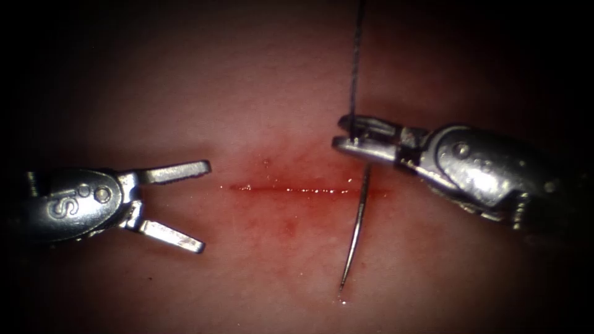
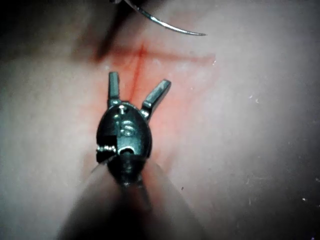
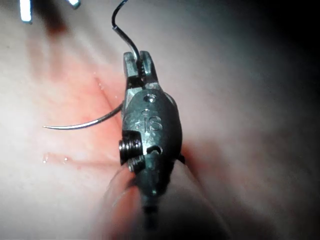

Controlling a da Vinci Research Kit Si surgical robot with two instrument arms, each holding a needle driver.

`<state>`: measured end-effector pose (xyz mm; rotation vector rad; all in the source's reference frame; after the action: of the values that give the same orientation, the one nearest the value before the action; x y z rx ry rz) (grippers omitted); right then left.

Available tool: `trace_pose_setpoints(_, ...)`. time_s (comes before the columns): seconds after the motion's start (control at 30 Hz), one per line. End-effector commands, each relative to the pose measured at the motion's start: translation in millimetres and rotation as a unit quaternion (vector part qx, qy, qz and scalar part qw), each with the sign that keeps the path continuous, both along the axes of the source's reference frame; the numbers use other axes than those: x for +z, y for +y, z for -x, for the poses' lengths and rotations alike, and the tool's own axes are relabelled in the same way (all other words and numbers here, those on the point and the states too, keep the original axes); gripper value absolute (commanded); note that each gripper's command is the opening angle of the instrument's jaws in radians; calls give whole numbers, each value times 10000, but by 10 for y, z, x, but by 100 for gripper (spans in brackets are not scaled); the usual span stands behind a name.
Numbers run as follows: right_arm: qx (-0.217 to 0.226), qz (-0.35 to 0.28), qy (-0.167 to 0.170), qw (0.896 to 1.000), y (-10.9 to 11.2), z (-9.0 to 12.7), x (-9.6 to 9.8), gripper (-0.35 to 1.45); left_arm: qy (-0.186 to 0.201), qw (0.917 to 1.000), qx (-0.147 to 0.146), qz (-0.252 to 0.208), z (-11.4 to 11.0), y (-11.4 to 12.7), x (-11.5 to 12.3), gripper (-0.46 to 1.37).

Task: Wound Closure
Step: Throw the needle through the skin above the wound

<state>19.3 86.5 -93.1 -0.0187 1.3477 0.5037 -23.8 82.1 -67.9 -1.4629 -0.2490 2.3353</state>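
The tissue (image 1: 260, 93) has a short red cut (image 1: 303, 188) across its middle. My right tool (image 1: 343, 135) reaches in above the cut's right end, jaws shut on the curved needle (image 1: 357, 226) near its thread end. The needle hangs down across the cut, its tip low on the near side and not in the tissue. Dark thread (image 1: 354, 62) rises straight up from the jaws. My left tool (image 1: 203, 207) waits left of the cut, open and holding nothing. The left wrist view shows the left tool (image 2: 140, 80) spread, with the needle (image 2: 170, 27) beyond. The right wrist view shows the right tool (image 3: 140, 57) gripping the needle (image 3: 85, 124).
Red fluid (image 1: 284, 226) stains the tissue around the cut. In the right wrist view the thread (image 3: 117, 25) curls away from the jaw tips. The cut (image 2: 137, 60) runs just ahead of the left tool in its wrist view.
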Motion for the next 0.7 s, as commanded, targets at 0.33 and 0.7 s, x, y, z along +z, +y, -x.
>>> trace_pose_setpoints(0.33, 60, 16, 12, 10000, 0, 0, 0, -35, 63, 9999, 15, 94, 0, 0, 3, 54)
trace_pose_setpoints(0.7, 38, 150, -15, 9999, 0, -1, -2, -35, 56, 9999, -43, 135, 1, -1, 3, 49)
